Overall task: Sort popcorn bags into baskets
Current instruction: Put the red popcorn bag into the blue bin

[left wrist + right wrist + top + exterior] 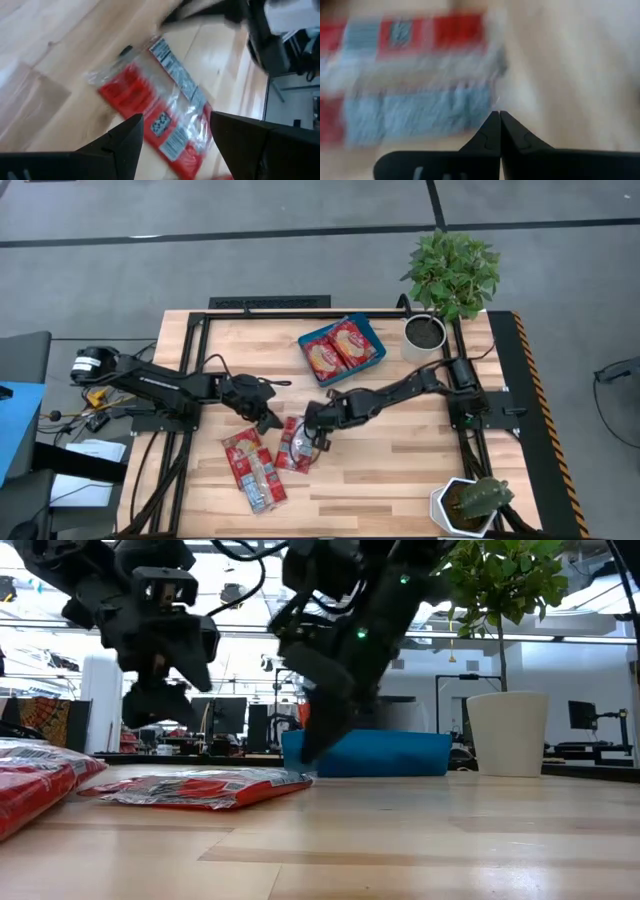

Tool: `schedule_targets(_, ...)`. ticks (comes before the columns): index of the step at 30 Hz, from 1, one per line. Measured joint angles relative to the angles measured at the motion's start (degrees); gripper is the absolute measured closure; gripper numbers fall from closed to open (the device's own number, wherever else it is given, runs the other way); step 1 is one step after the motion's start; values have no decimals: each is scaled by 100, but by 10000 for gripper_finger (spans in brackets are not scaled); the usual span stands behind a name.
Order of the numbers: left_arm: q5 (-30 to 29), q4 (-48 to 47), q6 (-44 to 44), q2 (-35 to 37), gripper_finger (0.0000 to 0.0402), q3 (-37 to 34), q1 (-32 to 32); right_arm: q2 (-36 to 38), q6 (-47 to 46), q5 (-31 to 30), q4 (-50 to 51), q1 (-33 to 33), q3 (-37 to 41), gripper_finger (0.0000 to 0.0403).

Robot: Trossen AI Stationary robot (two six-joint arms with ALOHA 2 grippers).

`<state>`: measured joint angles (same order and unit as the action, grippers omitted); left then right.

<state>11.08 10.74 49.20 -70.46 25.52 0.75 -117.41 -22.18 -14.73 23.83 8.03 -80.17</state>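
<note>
Popcorn bags lay flat at lower centre of the high view, a separate bag just right of them. Two more bags rested inside the teal basket at upper centre. Right gripper sat at the separate bag's upper edge, fingers pressed together, gripping nothing visible. Left gripper hovered nearby, fingers partly open, empty.

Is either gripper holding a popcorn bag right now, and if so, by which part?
Neither. The right gripper is shut empty beside the bag; the left gripper hovers open over it.
</note>
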Motion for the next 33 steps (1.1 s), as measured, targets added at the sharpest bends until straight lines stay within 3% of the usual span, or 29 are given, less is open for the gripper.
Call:
schedule_targets(4, 19, 89, -5, -128, 185, 37, -189, 383, 325, 10, 95, -95, -1, 391)
schedule_targets(9, 278, 77, -241, -71, 185, 214, -551, 735, 429, 230, 13, 299, -7, 391)
schedule_targets(15, 585, 69, -342, 1, 185, 348, -879, 468, 425, 263, -732, 785, -22, 395)
schedule_targets(23, 740, 13, -517, 7, 185, 406, -1013, -206, 121, 420, -1419, 973, -69, 393)
schedule_targets(33, 808, -227, -676, 7, 185, 407, -1011, -460, -181, 294, -698, 787, -153, 394)
